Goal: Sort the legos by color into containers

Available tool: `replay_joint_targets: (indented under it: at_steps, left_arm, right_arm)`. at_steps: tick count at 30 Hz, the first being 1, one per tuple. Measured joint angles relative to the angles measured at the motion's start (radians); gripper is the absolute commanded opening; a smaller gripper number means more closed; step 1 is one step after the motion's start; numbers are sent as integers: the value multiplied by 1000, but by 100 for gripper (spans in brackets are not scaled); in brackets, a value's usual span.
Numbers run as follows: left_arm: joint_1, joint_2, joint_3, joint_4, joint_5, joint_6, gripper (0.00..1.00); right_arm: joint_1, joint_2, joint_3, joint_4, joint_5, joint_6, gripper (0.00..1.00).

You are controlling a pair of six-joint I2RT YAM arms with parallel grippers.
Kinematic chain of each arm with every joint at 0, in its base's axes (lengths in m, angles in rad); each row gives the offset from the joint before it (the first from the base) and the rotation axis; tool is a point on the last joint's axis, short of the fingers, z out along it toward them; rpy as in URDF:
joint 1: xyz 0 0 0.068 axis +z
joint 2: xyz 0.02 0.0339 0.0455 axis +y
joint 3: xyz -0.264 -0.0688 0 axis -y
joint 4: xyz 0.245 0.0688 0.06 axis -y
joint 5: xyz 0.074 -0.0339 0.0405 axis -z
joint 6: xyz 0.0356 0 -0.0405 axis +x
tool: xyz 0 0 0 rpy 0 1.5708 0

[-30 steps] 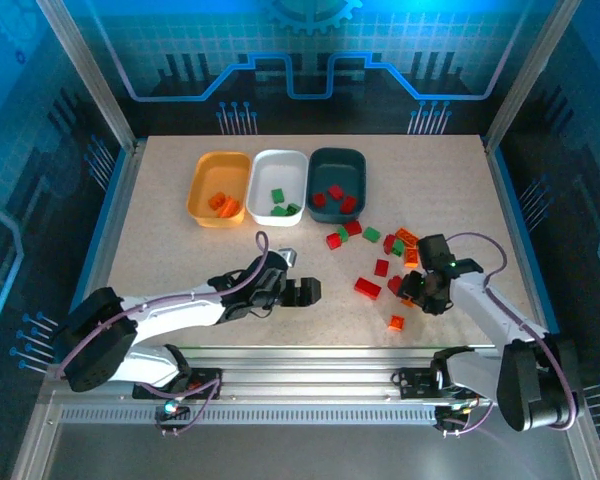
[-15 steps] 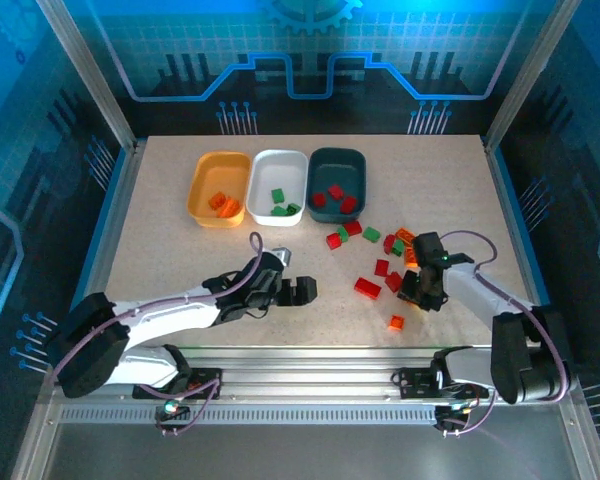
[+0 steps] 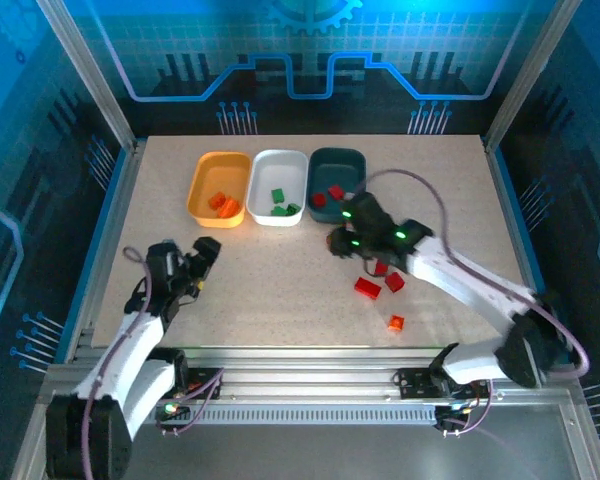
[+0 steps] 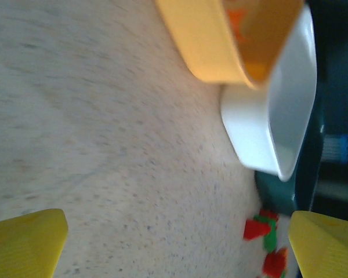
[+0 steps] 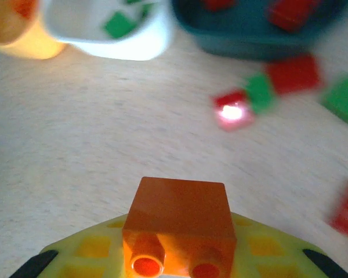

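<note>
My right gripper [image 5: 177, 255] is shut on an orange lego [image 5: 177, 217], held above the table a little in front of the containers. From above, that gripper [image 3: 340, 232] hangs just before the dark teal tray [image 3: 355, 165], which holds red legos. The white tray [image 3: 278, 165] holds green legos and the orange-yellow tray [image 3: 205, 195] holds orange ones. Loose legos lie right of centre: a red one [image 3: 368, 288], another red one [image 3: 393, 282] and an orange one [image 3: 396, 322]. My left gripper [image 3: 202, 262] is open over bare table at the left, its fingertips [image 4: 26, 243] wide apart.
The right wrist view shows a red lego [image 5: 293, 72], a green one [image 5: 260, 92] and another green one [image 5: 343, 98] on the table before the teal tray [image 5: 249, 40]. The white tray [image 4: 278, 116] and orange-yellow tray [image 4: 209, 46] stand ahead of the left gripper. Metal frame posts border the table.
The left arm has drawn back from the table's centre to the left, its jaws opening wider. The right gripper closed on the orange lego and carried it up-left toward the trays.
</note>
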Motion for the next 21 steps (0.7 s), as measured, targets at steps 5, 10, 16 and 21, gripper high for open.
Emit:
replay_joint_targets:
  at_steps: [5, 10, 16, 21]
  left_arm:
    - [87, -122, -116, -80, 66, -68, 99]
    - [95, -126, -144, -126, 140, -62, 99]
    - [95, -124, -144, -142, 207, -36, 99]
    - [97, -97, -139, -140, 246, -9, 99]
  right_arm:
    - [53, 390, 353, 84, -79, -81, 26]
    - [60, 721, 748, 66, -134, -168, 26]
    - [57, 1038, 1210, -27, -211, -268, 27]
    - [57, 1231, 1487, -99, -257, -306, 28]
